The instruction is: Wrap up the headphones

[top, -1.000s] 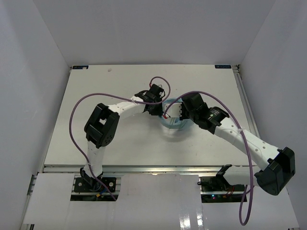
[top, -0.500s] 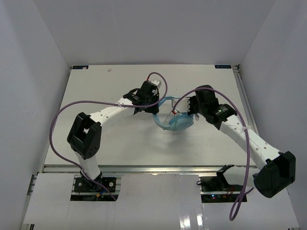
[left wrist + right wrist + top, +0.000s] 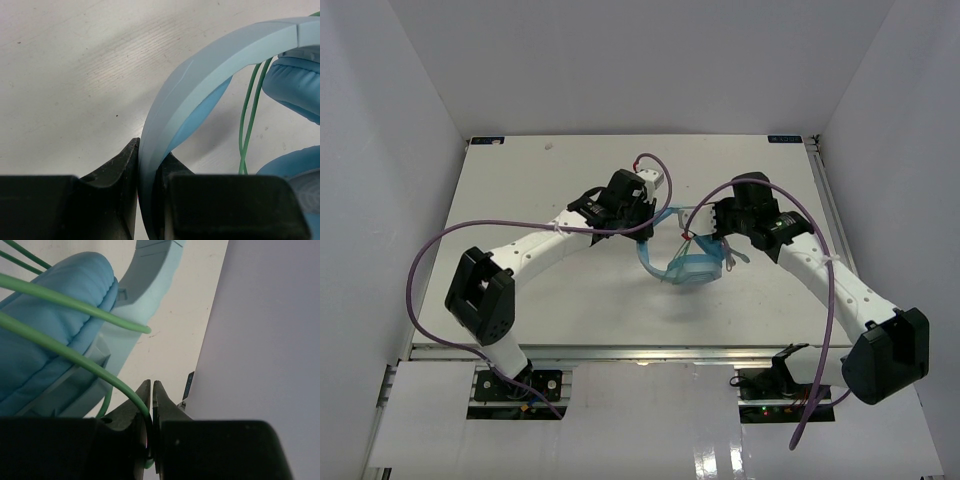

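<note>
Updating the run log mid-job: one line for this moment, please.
left gripper: shut on headband | right gripper: shut on cord | headphones: between the grippers | wrap: unfinished

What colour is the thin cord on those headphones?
Green. The cord shows best in the right wrist view, against the blue ear cup.

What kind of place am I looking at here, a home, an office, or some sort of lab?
Probably a robot lab test cell: a white table boxed in by plain white walls, a left arm and right arm mounted at its near edge, and headphones held between them.
</note>
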`<action>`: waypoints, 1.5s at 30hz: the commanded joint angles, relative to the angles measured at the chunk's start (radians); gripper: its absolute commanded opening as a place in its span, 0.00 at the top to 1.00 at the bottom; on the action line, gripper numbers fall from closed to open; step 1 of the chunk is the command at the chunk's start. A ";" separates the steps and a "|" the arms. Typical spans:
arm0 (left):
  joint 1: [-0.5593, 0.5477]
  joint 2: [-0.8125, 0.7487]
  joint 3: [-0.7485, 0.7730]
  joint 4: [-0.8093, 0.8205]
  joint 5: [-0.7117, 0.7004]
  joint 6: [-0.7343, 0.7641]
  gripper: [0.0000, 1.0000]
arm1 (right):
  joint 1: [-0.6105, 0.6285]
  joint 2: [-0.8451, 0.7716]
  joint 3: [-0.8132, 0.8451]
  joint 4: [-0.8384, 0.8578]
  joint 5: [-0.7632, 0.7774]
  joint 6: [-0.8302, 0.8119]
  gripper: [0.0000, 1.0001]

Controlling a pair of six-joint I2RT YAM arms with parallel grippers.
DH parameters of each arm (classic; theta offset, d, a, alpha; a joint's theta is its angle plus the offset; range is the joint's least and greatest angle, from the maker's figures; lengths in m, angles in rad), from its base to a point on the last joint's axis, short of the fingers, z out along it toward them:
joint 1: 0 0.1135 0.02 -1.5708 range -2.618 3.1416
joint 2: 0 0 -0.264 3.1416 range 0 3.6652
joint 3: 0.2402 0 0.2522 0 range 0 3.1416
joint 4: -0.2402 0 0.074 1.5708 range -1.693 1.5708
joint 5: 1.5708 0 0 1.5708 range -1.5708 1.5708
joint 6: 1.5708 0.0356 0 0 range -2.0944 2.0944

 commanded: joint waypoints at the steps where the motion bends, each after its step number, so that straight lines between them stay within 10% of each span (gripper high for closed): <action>1: -0.005 -0.114 0.000 0.028 0.064 0.015 1.00 | -0.025 0.002 0.027 0.044 -0.054 -0.021 0.92; 15: -0.005 -0.143 -0.005 0.015 0.099 -0.005 1.00 | -0.114 0.067 0.076 0.030 -0.167 0.095 0.51; 33: 0.051 -0.100 -0.068 0.044 0.006 -0.087 1.00 | -0.321 0.100 0.114 0.003 -0.292 0.361 0.24; 45: 0.275 0.161 0.067 0.099 -0.017 -0.232 1.00 | -0.408 -0.287 -0.211 -0.006 -0.664 0.684 0.14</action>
